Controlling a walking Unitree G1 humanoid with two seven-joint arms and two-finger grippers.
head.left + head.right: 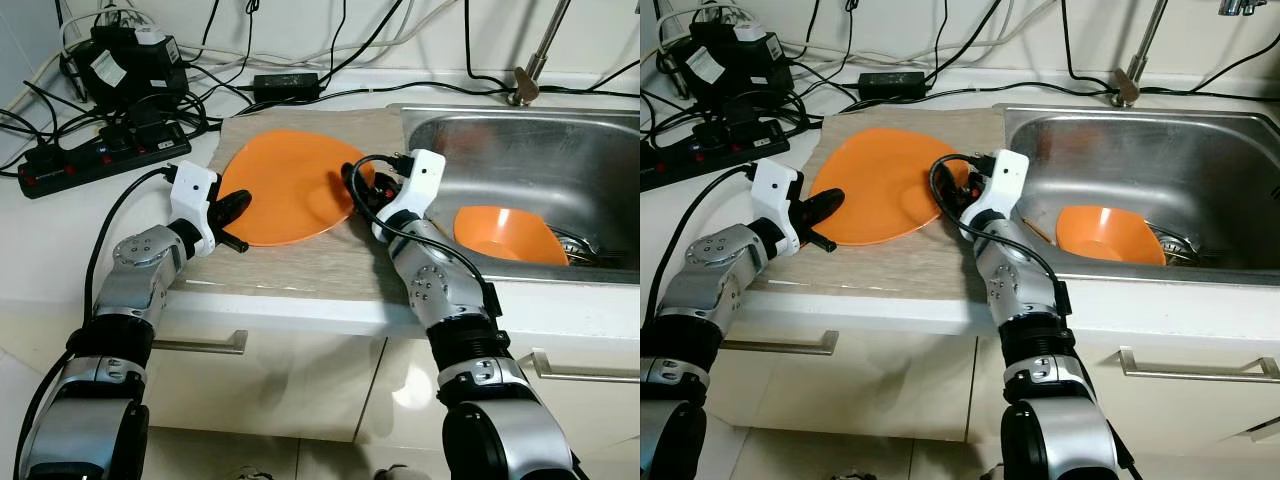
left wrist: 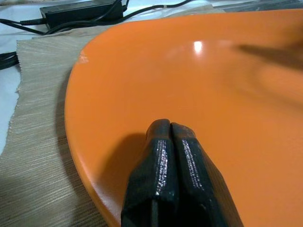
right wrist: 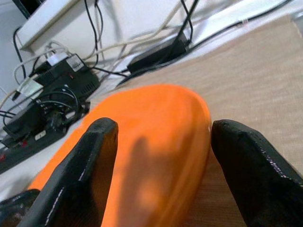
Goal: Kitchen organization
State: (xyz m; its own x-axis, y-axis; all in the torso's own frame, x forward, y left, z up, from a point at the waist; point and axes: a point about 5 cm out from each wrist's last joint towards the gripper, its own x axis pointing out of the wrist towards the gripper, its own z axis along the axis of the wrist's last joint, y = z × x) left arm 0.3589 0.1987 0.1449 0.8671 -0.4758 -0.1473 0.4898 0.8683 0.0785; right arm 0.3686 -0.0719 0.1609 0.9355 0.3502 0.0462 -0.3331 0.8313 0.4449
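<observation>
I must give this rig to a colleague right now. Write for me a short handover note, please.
Left gripper: shut, its tips resting on the left edge of the orange plate.
Right gripper: open, fingers either side of the plate's right edge, not closed on it.
The plate lies on the wooden board beside the sink. An orange bowl sits in the sink.
Done: both grippers at the plate.
Left: grip the plate, move it; probably the bowl after.
</observation>
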